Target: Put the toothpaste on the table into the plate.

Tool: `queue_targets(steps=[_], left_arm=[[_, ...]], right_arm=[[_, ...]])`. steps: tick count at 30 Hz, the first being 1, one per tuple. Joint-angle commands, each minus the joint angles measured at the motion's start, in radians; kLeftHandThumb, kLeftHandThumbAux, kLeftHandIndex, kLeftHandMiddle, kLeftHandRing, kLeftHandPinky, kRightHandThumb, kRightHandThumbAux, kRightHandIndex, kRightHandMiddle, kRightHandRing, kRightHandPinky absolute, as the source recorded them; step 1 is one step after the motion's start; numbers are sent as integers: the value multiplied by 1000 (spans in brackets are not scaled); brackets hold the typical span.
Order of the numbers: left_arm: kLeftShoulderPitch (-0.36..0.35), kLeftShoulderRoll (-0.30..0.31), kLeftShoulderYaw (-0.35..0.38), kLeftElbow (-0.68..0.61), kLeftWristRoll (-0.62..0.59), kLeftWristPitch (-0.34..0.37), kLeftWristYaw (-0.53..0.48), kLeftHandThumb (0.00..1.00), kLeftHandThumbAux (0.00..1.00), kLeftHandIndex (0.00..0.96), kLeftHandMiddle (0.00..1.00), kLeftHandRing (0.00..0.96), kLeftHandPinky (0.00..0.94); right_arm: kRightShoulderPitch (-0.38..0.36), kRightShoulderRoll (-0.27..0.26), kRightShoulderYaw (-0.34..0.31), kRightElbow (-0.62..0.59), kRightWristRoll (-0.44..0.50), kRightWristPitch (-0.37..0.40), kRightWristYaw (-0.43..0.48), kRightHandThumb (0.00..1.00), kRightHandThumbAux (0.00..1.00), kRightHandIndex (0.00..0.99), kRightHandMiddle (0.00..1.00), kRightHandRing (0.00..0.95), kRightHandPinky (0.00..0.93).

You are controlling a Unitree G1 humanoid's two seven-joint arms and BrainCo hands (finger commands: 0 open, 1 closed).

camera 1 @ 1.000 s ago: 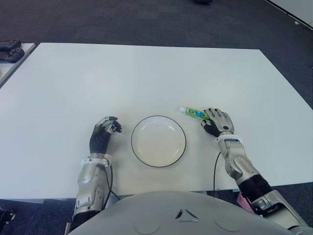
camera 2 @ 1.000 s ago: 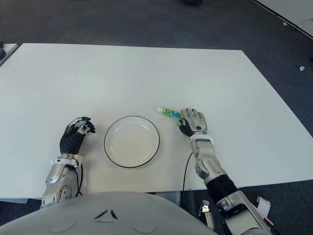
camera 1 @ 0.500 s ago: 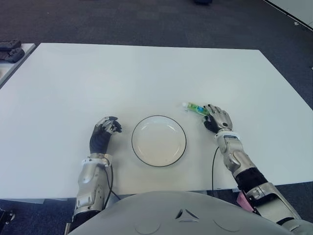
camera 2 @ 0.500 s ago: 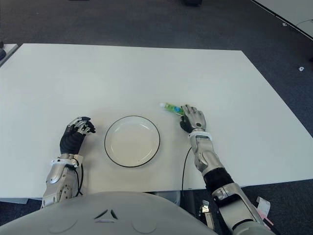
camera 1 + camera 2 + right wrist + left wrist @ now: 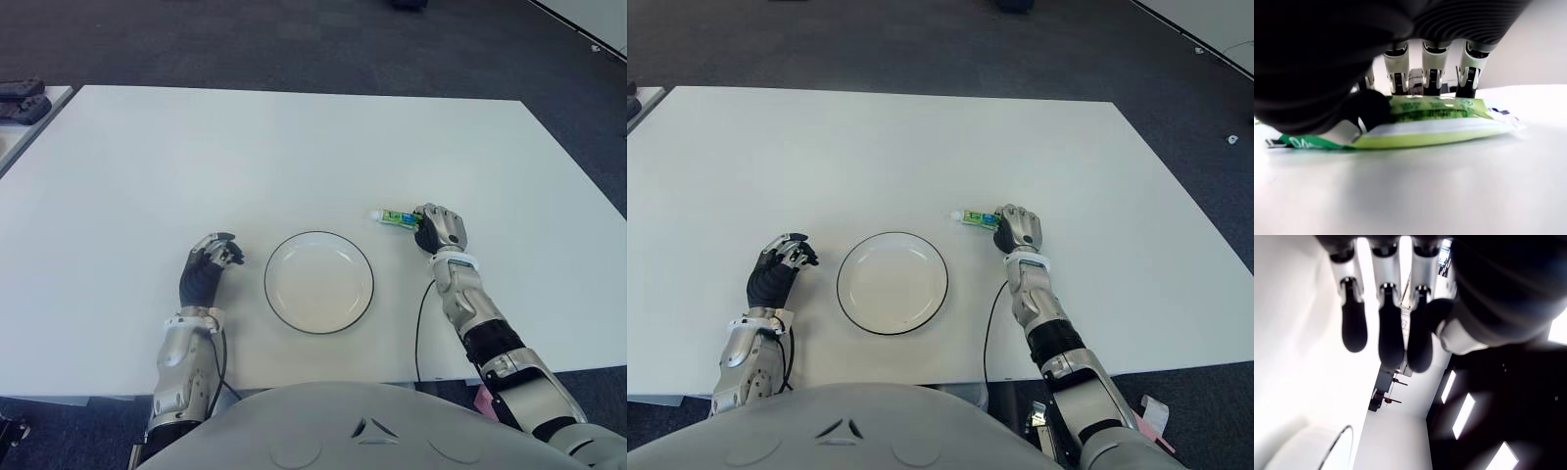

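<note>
A: Start on the left. What is the left hand point(image 5: 208, 266) doing?

B: It shows on the white table point(image 5: 294, 147), just left of the plate point(image 5: 318, 282). Its fingers point(image 5: 1386, 333) hang loose and slightly bent, with nothing in them.

A: And the plate?

B: Round, white with a thin dark rim, near the table's front edge, between the two hands. Nothing lies in it.

A: Where is the toothpaste point(image 5: 397, 216)?

B: Right of the plate and a little farther back, apart from its rim. It is a green tube lying flat on the table, its white cap pointing toward the plate side.

A: Is the right hand point(image 5: 441, 229) on it?

B: Yes. It sits over the tube's right end, and the wrist view shows fingers point(image 5: 1432, 78) behind the tube and the thumb in front, closing around it while it lies on the table.
</note>
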Motion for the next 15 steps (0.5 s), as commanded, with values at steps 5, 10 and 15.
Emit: queue_targets(steps=[5,10,15], left_arm=[[22,-4,12,24,0,55,19,715,718,435,579,563,531],[23,-2,12,23,-3,49,9,714,718,435,581,563,532],[24,1,12,24,-2,41,3,714,718,435,582,564,536]], right_arm=[[95,34,11,80,64,28,71,844,683,473,398,510,548],[100,37,1,71,75,21,43,847,683,484,394,463,490],[103,37,-3,64,84,11,14,852,674,466,439,420,437]])
